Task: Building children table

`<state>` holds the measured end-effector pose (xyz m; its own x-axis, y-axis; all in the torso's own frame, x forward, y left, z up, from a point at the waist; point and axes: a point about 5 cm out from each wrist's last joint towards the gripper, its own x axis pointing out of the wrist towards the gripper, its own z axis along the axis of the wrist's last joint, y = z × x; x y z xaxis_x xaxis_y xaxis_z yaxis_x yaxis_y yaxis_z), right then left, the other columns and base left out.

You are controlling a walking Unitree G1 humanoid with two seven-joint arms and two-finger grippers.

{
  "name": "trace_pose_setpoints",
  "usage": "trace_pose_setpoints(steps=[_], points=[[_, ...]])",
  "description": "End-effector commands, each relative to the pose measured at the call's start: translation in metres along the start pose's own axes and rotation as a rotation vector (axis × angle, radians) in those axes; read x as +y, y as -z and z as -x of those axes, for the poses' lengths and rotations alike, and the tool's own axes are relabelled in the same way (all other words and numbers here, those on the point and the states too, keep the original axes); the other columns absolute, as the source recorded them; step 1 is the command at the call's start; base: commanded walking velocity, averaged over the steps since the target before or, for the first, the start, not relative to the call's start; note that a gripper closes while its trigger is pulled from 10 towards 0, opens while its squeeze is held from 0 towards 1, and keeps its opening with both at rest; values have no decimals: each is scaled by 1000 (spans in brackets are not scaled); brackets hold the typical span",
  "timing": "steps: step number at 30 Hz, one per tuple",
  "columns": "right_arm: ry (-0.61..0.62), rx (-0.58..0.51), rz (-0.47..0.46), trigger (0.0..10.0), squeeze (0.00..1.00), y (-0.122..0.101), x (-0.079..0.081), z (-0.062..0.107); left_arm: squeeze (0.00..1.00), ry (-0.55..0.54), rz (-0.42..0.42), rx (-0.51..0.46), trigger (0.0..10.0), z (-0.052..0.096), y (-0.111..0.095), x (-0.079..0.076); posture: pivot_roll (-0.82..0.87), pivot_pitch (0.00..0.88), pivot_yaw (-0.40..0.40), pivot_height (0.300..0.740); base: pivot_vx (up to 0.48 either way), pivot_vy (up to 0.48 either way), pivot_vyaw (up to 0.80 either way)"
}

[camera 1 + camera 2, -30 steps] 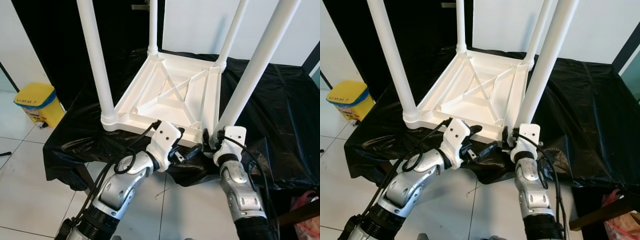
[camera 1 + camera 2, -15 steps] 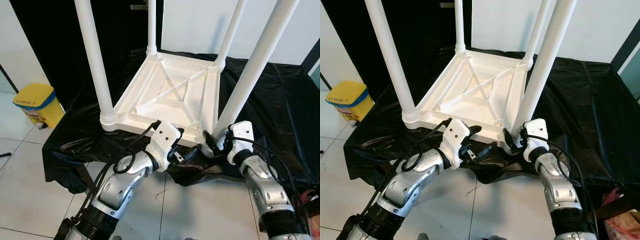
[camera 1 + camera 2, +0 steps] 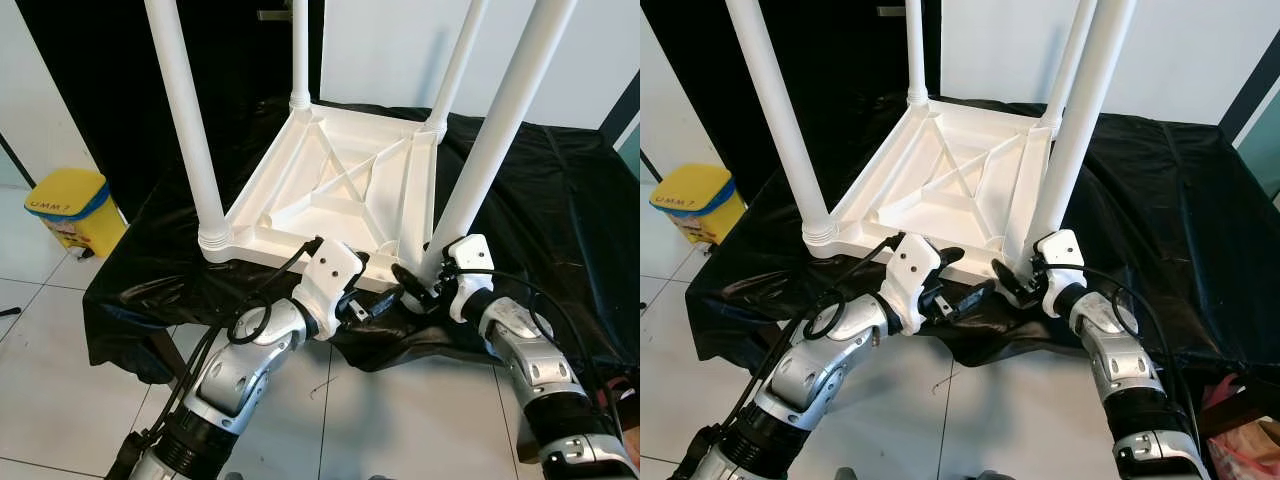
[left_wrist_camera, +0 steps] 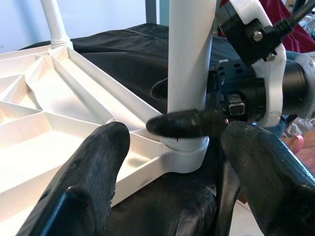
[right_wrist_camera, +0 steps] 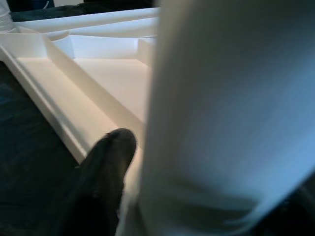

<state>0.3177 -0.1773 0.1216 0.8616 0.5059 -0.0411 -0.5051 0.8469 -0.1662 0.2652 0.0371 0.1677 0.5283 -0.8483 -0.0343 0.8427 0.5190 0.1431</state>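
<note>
Table [image 3: 340, 190]: upside down on the black cloth [image 3: 560, 220] (legs up).
Right gripper [image 3: 418, 283]: fingers astride the near-right leg [image 3: 490, 150] base.
Left gripper [image 3: 372, 303]: fingers spread, empty, beside that leg.

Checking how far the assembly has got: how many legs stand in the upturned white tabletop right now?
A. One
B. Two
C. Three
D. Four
D: a white leg rises from each corner of the upturned tabletop, and the right gripper is at the base of the near right leg.
</note>
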Motion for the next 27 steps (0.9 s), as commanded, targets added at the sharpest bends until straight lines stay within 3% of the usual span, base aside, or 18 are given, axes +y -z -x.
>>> trace_pose_setpoints(steps=[1,8,9,11,12,18,22,25,27], points=[[-27,39,-15,0,0,10,4,0,0,60,0,-5,10000,-1,0,-3,-3,40,-63,740,0,0,0],[24,51,-34,0,0,16,1,2,0,53,2,-3,10000,0,1,-3,3,41,-68,740,0,0,0],[47,52,-42,4784,0,17,2,3,0,47,4,-1,10000,0,2,-2,3,40,-68,740,0,0,0],[55,52,-43,4784,0,17,3,3,0,44,6,0,10000,0,2,-2,3,40,-68,740,0,0,0],[85,55,-46,10000,0,18,3,2,0,44,6,0,10000,0,2,-2,2,42,-65,740,0,0,0],[149,37,-65,10000,0,17,5,2,0,44,5,1,10000,0,2,-2,-3,44,-63,740,0,0,0],[275,2,-110,10000,0,15,12,2,0,51,7,4,10000,-1,3,-3,-16,41,-61,740,0,0,0],[451,16,-165,10000,0,18,16,3,0,56,7,0,10000,-4,4,-3,-28,35,-65,740,0,0,0],[451,16,-165,10000,0,18,16,3,0,56,7,0,10000,-4,4,-3,-28,35,-65,740,0,0,0]])
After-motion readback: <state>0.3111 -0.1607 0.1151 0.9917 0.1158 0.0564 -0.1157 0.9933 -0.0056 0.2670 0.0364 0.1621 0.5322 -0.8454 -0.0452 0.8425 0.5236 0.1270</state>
